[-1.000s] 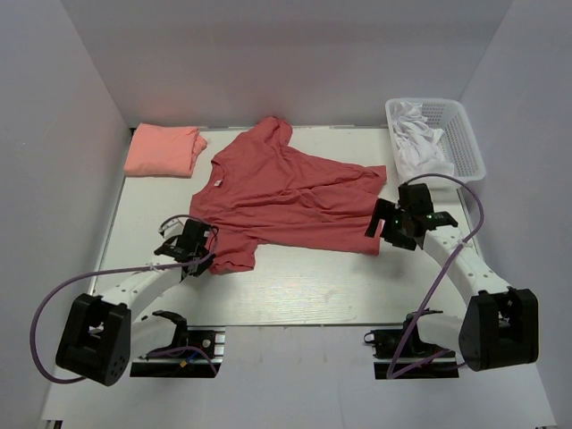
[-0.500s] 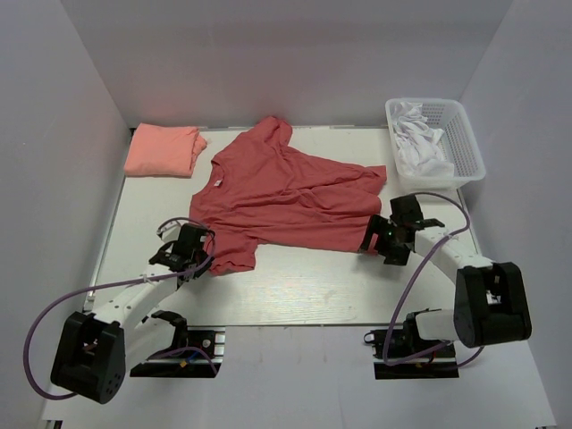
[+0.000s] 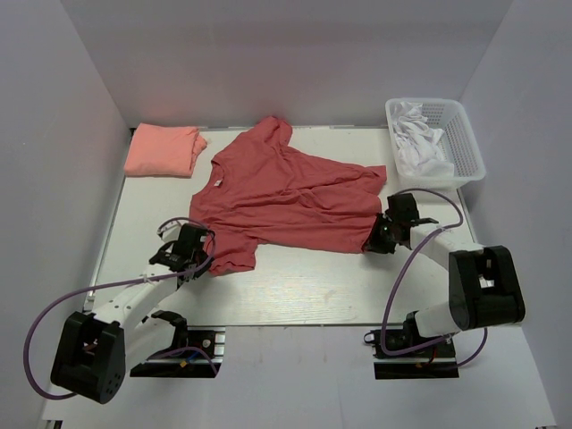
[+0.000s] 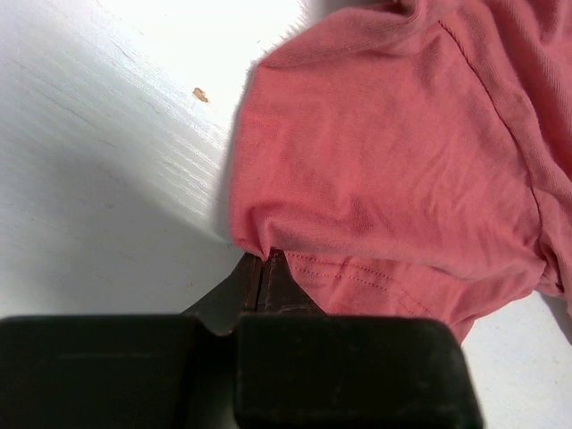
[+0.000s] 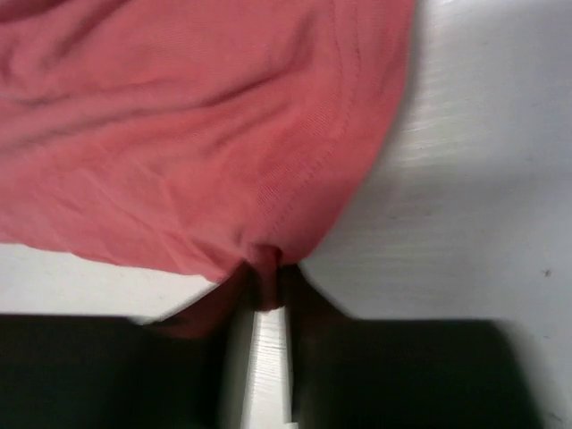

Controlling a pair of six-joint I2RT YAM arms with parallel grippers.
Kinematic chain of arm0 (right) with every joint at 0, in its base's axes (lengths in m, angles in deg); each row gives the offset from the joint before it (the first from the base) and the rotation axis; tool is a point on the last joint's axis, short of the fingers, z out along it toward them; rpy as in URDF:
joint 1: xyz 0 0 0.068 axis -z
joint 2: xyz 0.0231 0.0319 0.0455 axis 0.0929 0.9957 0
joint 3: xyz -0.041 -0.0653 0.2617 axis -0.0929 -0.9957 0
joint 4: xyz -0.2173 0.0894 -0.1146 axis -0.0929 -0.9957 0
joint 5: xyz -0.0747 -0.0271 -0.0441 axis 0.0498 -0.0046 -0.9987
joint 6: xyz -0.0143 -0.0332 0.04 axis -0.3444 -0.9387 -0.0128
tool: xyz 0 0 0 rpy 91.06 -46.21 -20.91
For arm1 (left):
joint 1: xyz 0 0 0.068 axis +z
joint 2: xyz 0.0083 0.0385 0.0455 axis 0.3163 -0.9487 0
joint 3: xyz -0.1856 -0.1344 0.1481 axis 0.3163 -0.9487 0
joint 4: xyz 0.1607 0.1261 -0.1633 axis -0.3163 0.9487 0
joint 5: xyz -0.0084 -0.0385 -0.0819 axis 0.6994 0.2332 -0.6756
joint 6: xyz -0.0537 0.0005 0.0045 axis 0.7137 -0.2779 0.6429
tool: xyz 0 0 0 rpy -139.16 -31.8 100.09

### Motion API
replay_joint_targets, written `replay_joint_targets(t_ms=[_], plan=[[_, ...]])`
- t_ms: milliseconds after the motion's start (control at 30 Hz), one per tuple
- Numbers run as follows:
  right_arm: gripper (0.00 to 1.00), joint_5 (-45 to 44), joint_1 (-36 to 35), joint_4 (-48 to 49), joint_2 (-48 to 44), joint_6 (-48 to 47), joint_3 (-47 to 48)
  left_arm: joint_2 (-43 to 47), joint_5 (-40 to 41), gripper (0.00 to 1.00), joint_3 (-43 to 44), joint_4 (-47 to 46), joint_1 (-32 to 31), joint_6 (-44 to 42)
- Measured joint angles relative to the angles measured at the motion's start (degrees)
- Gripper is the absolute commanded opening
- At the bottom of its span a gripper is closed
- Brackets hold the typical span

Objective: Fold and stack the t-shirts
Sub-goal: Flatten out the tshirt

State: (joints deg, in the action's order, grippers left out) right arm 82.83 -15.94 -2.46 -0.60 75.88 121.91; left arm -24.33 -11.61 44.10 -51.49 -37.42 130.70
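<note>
At the far left the salmon-pink t-shirt [image 3: 164, 150] lies folded into a compact rectangle, so that half of the job looks done. Just right of it, across the middle of the table [image 3: 304, 290], the brick-red t-shirt [image 3: 286, 192] is spread flat but creased, neck toward the left and hem toward the right, with no fold made in it yet. The left gripper [image 4: 265, 270] is at its near-left corner, fingers pressed together on a pinch of the sleeve edge. The right gripper [image 5: 265, 273] is at the near-right corner, clamped on a small tuck of the stitched hem. With both corners in hand, the first fold appears about to begin; folding this shirt and stacking it with the pink one are left. At the far right a basket [image 3: 469, 147] holds white cloth [image 3: 418, 147].
</note>
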Motion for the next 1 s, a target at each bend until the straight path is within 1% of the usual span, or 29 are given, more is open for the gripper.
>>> replay_joint_targets(t_ms=[33, 67, 233, 333, 600, 800, 1000], plan=[[0.04, 0.2, 0.0, 0.0, 0.0, -0.1, -0.4, 0.0, 0.0, 0.0, 0.1, 0.1, 0.0, -0.2], [0.0, 0.1, 0.0, 0.0, -0.2, -0.2, -0.6, 0.0, -0.1, 0.0, 0.4, 0.3, 0.0, -0.6], [0.0, 0.3, 0.0, -0.4, -2.3, -0.9, -0.6, 0.2, 0.0, 0.0, 5.1, 2.8, 0.0, -2.3], [0.0, 0.6, 0.0, -2.0, -4.5, -2.0, 1.4, 1.0, 0.2, 0.0, 9.2, 3.4, 0.0, -3.7], [0.0, 1.3, 0.0, -5.6, -14.5, -5.8, 14.8, 7.0, 3.4, 0.0, 23.7, 7.0, -0.2, -7.5], [0.0, -1.0, 0.0, -10.6, -20.0, -8.7, 28.6, 10.6, 6.3, 0.0, 39.3, 7.3, -0.3, -12.9], [0.0, -2.9, 0.0, -15.3, -24.5, -9.8, 38.2, 11.3, 8.9, 0.0, 53.3, 7.4, -0.3, -18.0]])
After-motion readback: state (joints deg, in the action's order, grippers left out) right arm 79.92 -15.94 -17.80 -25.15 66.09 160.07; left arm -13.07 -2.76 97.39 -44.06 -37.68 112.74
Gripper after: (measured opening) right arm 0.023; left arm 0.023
